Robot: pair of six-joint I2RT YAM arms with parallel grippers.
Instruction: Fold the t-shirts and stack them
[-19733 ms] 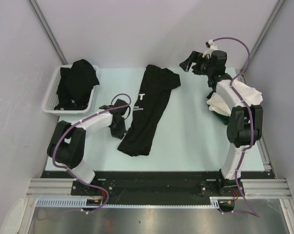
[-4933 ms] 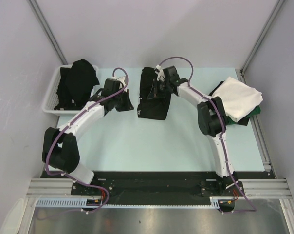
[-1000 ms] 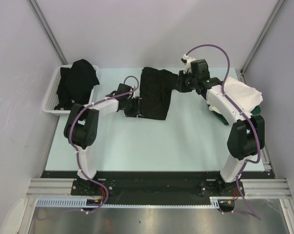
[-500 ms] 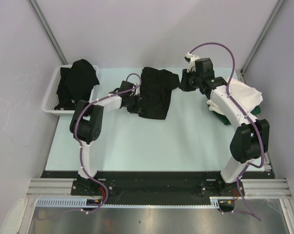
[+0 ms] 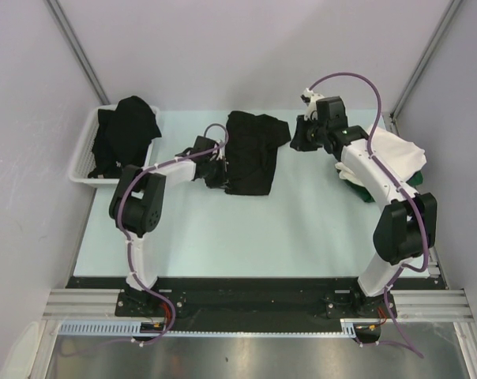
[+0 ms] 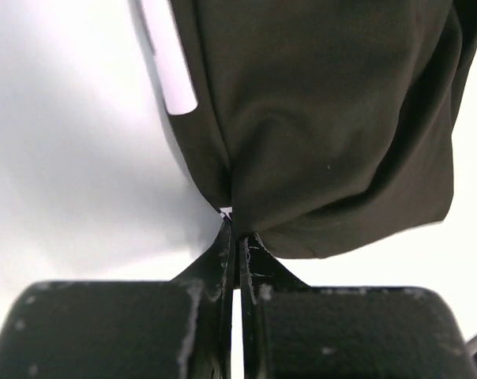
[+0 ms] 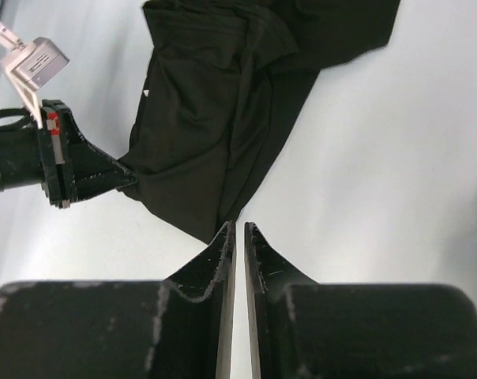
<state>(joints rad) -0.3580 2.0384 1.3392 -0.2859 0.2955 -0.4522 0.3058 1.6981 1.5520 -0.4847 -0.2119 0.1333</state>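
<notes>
A black t-shirt [image 5: 253, 154], folded into a rough rectangle, lies at the back middle of the table. Part of its white lettering [image 6: 169, 63] shows in the left wrist view. My left gripper [image 5: 217, 168] is shut on this shirt's left edge, with the fabric [image 6: 317, 118] bunched at the fingertips. My right gripper [image 5: 297, 136] hovers just right of the shirt's right sleeve. Its jaws [image 7: 239, 227] stand nearly together with nothing between them, and the same shirt [image 7: 223, 118] lies beyond them. A white t-shirt [image 5: 392, 151] lies folded on a dark green one [image 5: 416, 181] at the right edge.
A white slotted basket [image 5: 86, 154] at the back left holds a heap of black t-shirts [image 5: 126, 130]. Grey walls close in the table at the back and on both sides. Bare pale table [image 5: 254, 229] stretches between the shirt and the arm bases.
My left gripper has shut on the shirt's left edge. The right gripper has drawn back a little from the shirt's right sleeve.
</notes>
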